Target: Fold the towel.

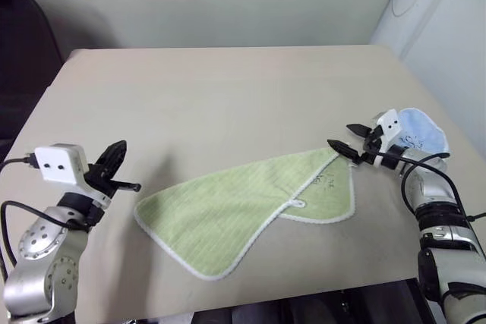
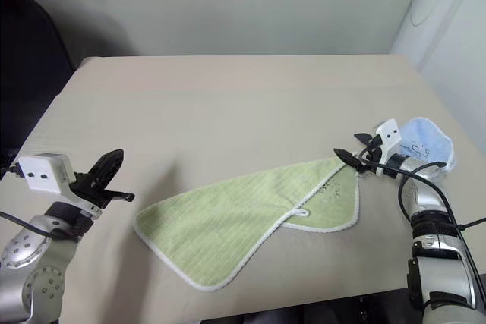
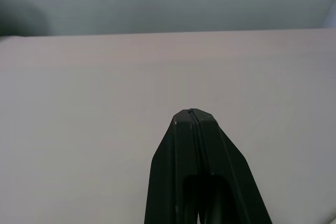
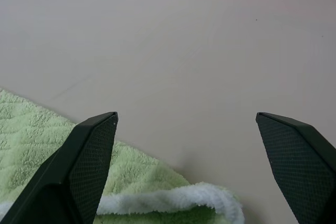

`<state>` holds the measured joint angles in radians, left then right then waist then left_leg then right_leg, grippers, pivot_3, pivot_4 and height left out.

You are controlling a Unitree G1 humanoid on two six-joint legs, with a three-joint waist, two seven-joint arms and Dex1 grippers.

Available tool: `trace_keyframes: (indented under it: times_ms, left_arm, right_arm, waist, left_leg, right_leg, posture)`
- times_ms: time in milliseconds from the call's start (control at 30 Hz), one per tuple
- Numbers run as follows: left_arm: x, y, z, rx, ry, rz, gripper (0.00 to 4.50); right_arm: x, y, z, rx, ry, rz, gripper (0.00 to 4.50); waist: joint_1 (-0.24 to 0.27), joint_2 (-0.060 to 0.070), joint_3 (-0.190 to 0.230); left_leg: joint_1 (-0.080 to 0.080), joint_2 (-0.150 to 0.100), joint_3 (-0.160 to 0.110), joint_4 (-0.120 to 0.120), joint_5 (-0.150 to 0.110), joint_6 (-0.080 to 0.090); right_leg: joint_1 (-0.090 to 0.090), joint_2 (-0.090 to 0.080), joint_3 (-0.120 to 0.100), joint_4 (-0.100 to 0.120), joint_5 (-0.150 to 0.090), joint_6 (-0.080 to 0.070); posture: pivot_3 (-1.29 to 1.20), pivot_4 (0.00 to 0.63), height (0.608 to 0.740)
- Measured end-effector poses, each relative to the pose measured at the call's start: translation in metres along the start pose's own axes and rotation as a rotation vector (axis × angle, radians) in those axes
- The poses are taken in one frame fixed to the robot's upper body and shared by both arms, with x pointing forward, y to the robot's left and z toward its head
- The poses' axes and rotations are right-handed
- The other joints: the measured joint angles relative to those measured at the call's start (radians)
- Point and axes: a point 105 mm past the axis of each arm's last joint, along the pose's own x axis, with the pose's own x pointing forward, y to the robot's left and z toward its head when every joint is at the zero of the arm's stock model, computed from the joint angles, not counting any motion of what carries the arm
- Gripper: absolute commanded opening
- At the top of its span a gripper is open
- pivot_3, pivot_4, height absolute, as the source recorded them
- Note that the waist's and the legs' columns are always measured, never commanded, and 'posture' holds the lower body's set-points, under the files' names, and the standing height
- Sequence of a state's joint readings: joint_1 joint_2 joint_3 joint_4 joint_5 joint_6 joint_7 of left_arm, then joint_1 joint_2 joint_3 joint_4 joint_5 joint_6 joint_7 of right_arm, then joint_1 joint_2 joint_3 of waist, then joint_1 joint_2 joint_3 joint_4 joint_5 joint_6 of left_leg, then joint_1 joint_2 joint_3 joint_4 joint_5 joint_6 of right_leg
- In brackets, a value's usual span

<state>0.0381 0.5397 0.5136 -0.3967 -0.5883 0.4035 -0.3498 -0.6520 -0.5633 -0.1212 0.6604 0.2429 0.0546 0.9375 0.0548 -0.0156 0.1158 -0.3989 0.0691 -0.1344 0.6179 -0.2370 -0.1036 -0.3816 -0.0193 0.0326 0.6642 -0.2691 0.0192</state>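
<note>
Towel (image 1: 243, 214): light green, white-edged, lying flat on the beige desk (image 1: 228, 96) toward its near edge, folded over itself with one layer overlapping the other; small white loop (image 1: 298, 202) at the overlap. Left end effector (image 1: 125, 176): clenched, holding nothing, raised above the desk just beyond the towel's left corner. Right end effector (image 1: 343, 140): released, fingers spread wide at the towel's right corner, not closed on it. Light blue cloth (image 1: 421, 130): on the desk behind the right end effector.

Head stereo downward; wrist cameras close.
</note>
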Motion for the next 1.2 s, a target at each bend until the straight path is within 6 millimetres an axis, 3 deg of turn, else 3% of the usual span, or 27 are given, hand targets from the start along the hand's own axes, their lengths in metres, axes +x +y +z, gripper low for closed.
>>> trace_keyframes:
  times_ms: [400,600,833,1000,1200]
  left_arm:
    - [0.009,-0.006,0.002,0.016,0.003,-0.054,0.00]
    - [0.011,-0.008,0.001,0.032,0.016,-0.067,0.00]
    - [0.012,-0.015,-0.001,0.026,0.018,-0.083,0.00]
    - [0.008,-0.021,-0.008,0.013,0.044,-0.103,0.00]
    - [0.004,-0.036,-0.004,0.085,0.088,-0.255,0.00]
  right_arm:
    - [-0.006,-0.003,-0.003,0.010,-0.021,-0.054,4.46]
    - [-0.010,-0.010,0.010,-0.031,-0.029,-0.055,4.46]
    - [-0.017,-0.025,0.031,-0.121,-0.021,-0.053,4.46]
    - [-0.019,-0.026,0.031,-0.208,0.050,0.005,4.46]
    - [-0.025,-0.028,0.039,-0.425,0.181,0.137,4.46]
  waist:
    - [-0.002,0.000,0.000]
    - [-0.002,0.000,0.000]
    - [-0.002,0.000,0.000]
    - [-0.002,0.000,0.000]
    - [-0.002,0.000,0.000]
  left_leg:
    - [0.000,0.000,0.001,0.003,-0.002,0.001]
    - [-0.001,0.000,0.001,0.004,-0.002,0.001]
    - [-0.001,0.000,0.001,0.004,-0.002,0.001]
    - [-0.001,0.000,0.001,0.004,-0.002,0.000]
    - [-0.001,0.000,0.002,0.004,-0.004,0.002]
  right_leg:
    - [0.000,0.000,0.001,0.000,0.000,0.000]
    - [0.000,0.000,0.001,0.000,0.000,0.000]
    - [0.000,0.000,0.001,0.000,0.000,0.000]
    - [-0.001,0.000,0.001,0.001,0.000,0.000]
    - [-0.001,0.000,0.002,0.002,0.000,0.000]
  posture:
    - [0.00,0.150,0.740]
    - [0.00,0.150,0.740]
    - [0.00,0.150,0.740]
    - [0.00,0.150,0.740]
    - [0.00,0.150,0.740]
